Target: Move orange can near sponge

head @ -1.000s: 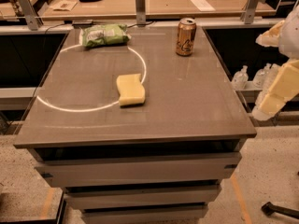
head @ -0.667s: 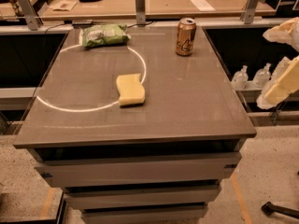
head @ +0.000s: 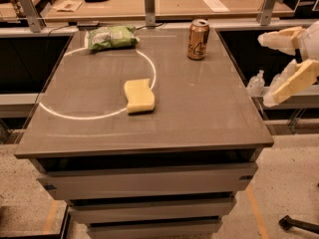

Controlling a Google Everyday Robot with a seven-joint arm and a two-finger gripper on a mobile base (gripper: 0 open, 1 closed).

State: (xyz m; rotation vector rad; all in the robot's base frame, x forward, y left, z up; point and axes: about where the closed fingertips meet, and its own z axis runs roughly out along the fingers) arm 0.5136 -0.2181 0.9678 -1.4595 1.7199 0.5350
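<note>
The orange can stands upright near the far right edge of the grey table. The pale yellow sponge lies flat near the table's middle, on the rim of a white circle marked on the top. The can is well apart from the sponge, behind it and to its right. My gripper hangs off the table's right side, level with the can and to its right, not touching anything. Its two pale fingers are spread apart and empty.
A green crinkly snack bag lies at the table's far left. A wooden bench with metal posts runs behind the table. Plastic bottles stand on a low shelf to the right. Drawers sit under the tabletop.
The gripper at the right has shifted a little, its lower finger now higher than before. The can, sponge and bag have not moved.
</note>
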